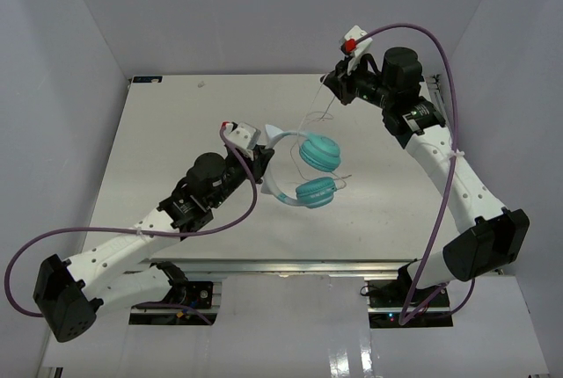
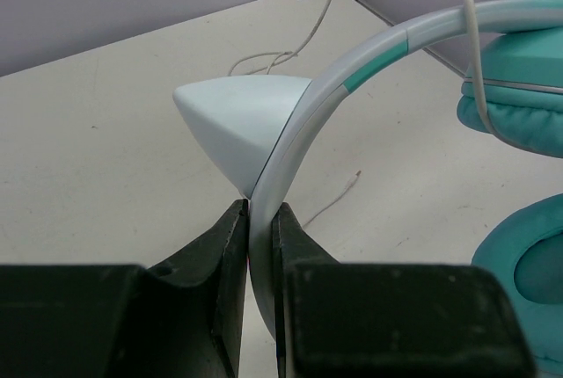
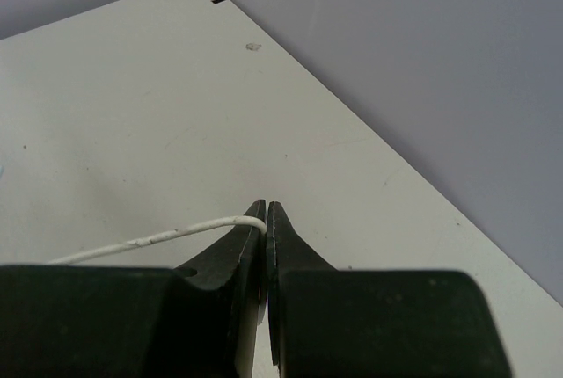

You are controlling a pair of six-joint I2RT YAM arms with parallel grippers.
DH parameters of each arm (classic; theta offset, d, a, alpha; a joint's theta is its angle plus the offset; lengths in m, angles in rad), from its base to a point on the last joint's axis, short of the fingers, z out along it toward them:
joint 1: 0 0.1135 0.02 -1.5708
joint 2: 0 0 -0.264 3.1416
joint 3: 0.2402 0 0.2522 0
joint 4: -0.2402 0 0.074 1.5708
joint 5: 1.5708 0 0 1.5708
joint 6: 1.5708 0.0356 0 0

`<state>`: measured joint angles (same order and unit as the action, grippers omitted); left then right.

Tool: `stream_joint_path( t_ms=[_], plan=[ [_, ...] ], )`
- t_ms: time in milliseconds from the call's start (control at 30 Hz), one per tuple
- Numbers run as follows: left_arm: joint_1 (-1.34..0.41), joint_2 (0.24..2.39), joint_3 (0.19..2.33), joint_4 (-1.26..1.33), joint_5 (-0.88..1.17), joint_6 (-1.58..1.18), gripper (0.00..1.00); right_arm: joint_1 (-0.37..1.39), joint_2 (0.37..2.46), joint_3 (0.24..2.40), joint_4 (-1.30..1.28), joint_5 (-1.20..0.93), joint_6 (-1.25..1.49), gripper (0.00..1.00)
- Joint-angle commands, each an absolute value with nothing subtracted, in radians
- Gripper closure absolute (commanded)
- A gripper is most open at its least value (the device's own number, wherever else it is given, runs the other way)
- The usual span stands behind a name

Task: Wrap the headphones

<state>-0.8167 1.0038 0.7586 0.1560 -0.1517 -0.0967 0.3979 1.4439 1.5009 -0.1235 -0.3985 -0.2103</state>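
Fingers of the left gripper [image 2: 257, 213] pinch the headband [image 2: 303, 123] tight. The right gripper [image 3: 266, 209] pinches the cord [image 3: 149, 240] and holds it out, well apart from the headphones [image 1: 315, 192] near the middle of the table [image 1: 167, 141]. The cord hangs loose, so I think most of the wrapping is left.

Bright, even, diffuse from overhead; only faint, soft shadows on the table [image 1: 176, 132]. Black and detailless at the bases of the jaws in both wrist views, crisper past the tips. Mild sheen on the headphones [image 2: 292, 141] just beyond the left jaws. Small glare patches well behind the jaws, top view.
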Motion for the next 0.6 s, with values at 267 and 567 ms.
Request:
stream_joint_path(
  t_ms=[267,567],
  plan=[
    [-0.812,0.927,0.763,0.126,-0.150,-0.166,1.00,0.351,1.410,1.487,-0.013,-0.420,-0.125,0.92],
    [-0.805,0.945,0.801,0.049,-0.169,-0.174,1.00,0.307,1.397,1.480,0.020,-0.488,-0.040,0.92]
  ],
)
